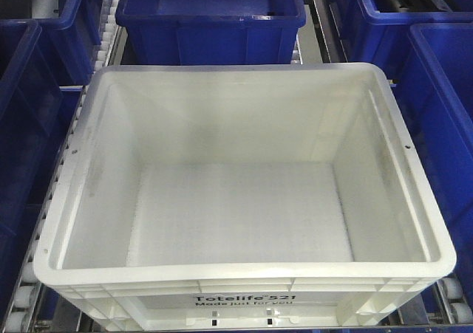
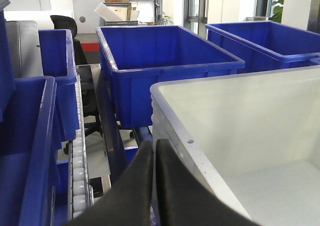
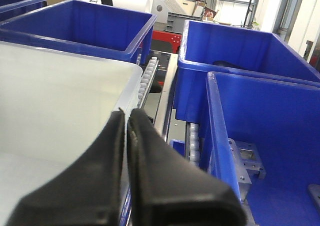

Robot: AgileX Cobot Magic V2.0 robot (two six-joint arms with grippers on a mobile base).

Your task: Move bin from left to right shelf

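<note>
- One white bin (image 1: 236, 193) fills the front view, open-topped and empty, sitting on a roller lane of the shelf (image 1: 22, 296) with its labelled front wall at the lane's near edge.
- Blue bins (image 1: 211, 19) surround it: one behind on the same lane, others on the lanes at either side.
- Whether this lane counts as the left or the right shelf cannot be told from these views, so the scene fits the bin either awaiting its move or already set down.
- The left gripper (image 2: 154, 151) shows in its wrist view with its dark jaws pressed together, nothing seen between them, their tips just beside the white bin's left rim and over the gap to the roller track (image 2: 80, 171).
- The right gripper (image 3: 127, 118) also has its jaws drawn narrow, almost touching, right at the bin's right rim; whether they pinch the rim's edge is not clear.
- Risk: the rollers turn freely, so an uneven push from one arm could make the bin roll or skew against a neighbouring blue bin.
- Risk: the gaps beside the bin are tight; jaws lowered there could strike the roller track or the blue bin (image 3: 260, 116) on the right.
- Risk: a grip on the thin, smooth rim alone might slip once the wide bin is lifted.
</note>
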